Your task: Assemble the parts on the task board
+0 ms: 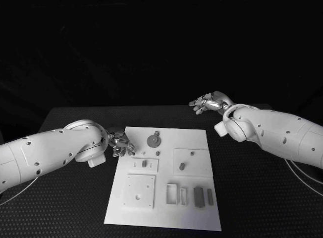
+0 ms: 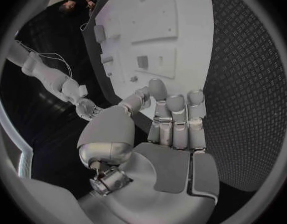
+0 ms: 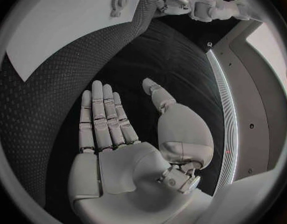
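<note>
task board lies mid-surface, dark margin free on both long sides | left hand at board's left edge near its far corner, thumb and index finger pinched together, most likely holding a small part | right hand beyond far right corner, off the board, fingers straight and empty | parts lie scattered on board; small ones hard to make out

Beside the left hand, the small parts on the task board are too small to tell apart, the board's near edge is cut off, and the left wrist view's own palm hides part of it.
</note>
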{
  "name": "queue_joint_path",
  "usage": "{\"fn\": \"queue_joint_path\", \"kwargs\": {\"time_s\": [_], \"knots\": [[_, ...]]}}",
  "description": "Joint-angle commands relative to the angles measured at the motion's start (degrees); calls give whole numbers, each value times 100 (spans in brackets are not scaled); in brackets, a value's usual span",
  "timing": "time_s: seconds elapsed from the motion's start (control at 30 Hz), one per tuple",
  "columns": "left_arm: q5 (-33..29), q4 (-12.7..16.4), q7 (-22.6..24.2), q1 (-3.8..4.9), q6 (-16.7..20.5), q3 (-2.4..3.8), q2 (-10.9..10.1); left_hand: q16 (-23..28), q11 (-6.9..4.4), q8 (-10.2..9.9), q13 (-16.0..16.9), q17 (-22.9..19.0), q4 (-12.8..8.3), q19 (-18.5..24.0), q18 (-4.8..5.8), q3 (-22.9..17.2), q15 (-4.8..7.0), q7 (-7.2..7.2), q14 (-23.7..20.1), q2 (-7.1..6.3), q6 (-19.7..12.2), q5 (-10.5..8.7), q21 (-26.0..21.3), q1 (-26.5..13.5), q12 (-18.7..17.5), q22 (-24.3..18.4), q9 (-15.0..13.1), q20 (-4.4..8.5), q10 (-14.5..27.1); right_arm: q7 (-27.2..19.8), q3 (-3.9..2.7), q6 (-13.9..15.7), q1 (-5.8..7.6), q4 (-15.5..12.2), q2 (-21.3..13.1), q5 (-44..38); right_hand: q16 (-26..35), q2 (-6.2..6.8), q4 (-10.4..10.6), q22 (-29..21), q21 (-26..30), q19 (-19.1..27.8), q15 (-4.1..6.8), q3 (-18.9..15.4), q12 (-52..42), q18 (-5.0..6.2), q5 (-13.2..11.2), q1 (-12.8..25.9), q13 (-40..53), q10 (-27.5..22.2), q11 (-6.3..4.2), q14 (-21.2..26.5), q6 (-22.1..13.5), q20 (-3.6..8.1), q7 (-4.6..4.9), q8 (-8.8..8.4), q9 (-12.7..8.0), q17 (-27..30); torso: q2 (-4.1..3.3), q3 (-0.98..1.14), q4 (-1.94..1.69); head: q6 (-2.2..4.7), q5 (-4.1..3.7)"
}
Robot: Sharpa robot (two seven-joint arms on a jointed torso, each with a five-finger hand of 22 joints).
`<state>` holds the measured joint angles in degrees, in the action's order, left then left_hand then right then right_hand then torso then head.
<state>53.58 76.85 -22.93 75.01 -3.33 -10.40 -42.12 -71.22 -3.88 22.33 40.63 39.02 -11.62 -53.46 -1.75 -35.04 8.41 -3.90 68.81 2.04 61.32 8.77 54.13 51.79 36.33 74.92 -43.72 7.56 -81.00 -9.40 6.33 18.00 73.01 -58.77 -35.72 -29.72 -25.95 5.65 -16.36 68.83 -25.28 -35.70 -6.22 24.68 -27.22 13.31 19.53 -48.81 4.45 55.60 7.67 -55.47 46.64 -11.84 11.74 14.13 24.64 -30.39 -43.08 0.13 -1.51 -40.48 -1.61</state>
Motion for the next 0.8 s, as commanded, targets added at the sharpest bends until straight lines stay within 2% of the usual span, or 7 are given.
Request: {"fn": "queue_joint_path", "kwargs": {"time_s": [0.03,0.13,0.23,0.33,0.57,0.8], "knots": [[354,159,-133,6,204,-97,-55,-35,5,-10,-10,-8,-25,-44,-25,-8,50,208,87,-37,262,33,37,14,28,120,-569,621,-57,-31,-2,-92,-2,-8,-7,-1,25,-10,2,10,25,28,-16,17,15,-52,39,54,-7,15,1,43,-25,5,16,35,-6,5,-4,4,5,-13,11],[460,241,-164,6,220,-158,-77,-43,0,-16,-11,-9,-29,-57,-27,-10,56,213,102,-38,277,45,50,8,34,121,-579,626,-72,-30,-2,-88,-2,-12,-12,0,25,-11,1,12,26,28,-16,18,15,-51,39,53,-7,15,1,44,-26,5,16,36,-7,5,-6,6,5,-19,17],[566,369,-237,6,217,-271,-129,-52,-5,-21,-10,-9,-36,-70,-30,-9,63,218,116,-44,293,53,64,1,41,122,-588,630,-85,-30,-2,-90,-2,-14,-16,0,25,-12,2,13,26,28,-17,19,15,-51,40,52,-8,15,1,44,-26,4,17,36,-7,6,-8,6,10,-36,24],[697,433,-278,3,251,-327,-130,-61,1,-23,-11,-10,-26,-79,-30,0,63,227,128,-50,322,52,77,-28,48,122,-601,633,-96,-29,-2,-88,-2,-19,-25,0,24,-12,1,14,27,28,-17,19,15,-51,40,52,-9,14,2,45,-26,4,17,36,-8,6,-11,4,11,-48,32],[757,473,-291,-54,331,-332,-105,-63,2,-28,-12,-13,-18,-84,-32,1,62,230,136,-47,334,54,85,-45,51,122,-609,635,-101,-29,-2,-88,-2,-28,-30,0,24,-12,1,16,29,29,-17,21,15,-51,41,50,-10,14,2,45,-26,4,17,37,-8,6,-13,5,17,-62,37],[888,496,-275,-63,475,-332,-78,-73,-2,-33,-10,-17,-15,-97,-36,2,66,238,154,-42,361,56,102,-68,63,122,-625,641,-115,-29,-2,-87,-2,-29,-33,0,24,-12,2,19,32,29,-18,21,14,-51,42,50,-11,14,2,46,-27,3,17,38,-10,7,-12,5,20,-73,31]]}}
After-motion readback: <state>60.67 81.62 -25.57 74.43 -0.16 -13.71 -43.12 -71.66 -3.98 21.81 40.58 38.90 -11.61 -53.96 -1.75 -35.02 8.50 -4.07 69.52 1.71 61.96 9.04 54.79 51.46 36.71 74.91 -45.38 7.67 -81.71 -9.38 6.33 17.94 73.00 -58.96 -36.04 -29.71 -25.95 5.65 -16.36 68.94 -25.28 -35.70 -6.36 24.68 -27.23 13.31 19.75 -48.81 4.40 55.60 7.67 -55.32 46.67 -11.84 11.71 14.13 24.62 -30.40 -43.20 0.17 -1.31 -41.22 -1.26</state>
